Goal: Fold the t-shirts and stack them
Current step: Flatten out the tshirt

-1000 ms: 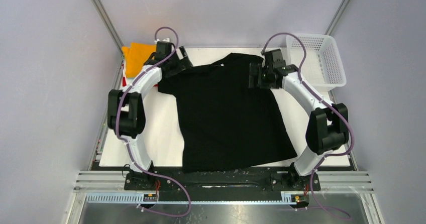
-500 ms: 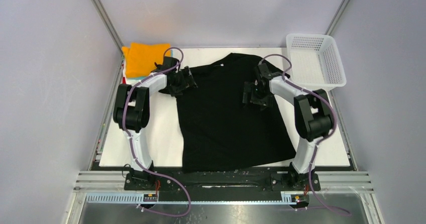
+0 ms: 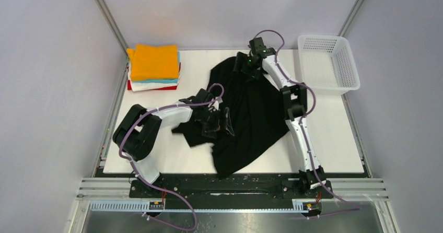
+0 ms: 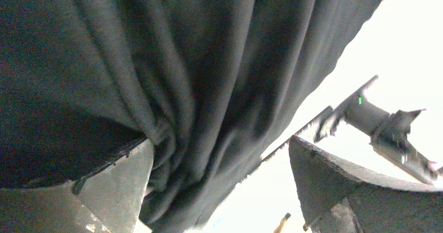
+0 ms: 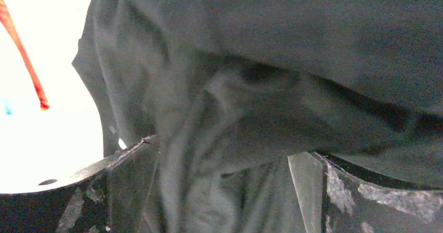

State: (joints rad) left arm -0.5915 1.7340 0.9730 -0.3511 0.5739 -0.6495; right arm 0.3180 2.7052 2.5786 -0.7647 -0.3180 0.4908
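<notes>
- Black t-shirt [image 3: 251, 118]: one, unfolded.
- Folded t-shirts in the stack: four, being one orange t-shirt [image 3: 154, 61], one teal t-shirt [image 3: 163, 80], one white t-shirt [image 3: 149, 86] and one red t-shirt [image 3: 168, 88].
- White mesh basket [image 3: 329, 63]: one.
- Robot arms: two, the left arm [image 3: 162, 115] and the right arm [image 3: 299, 120].
- Table [image 3: 334, 139]: one.

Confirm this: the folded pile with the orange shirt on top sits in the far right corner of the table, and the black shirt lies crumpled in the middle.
Wrong side. The top view shows the folded pile, orange shirt on top, in the far left corner of the table. The black shirt does lie crumpled in the middle.
</notes>
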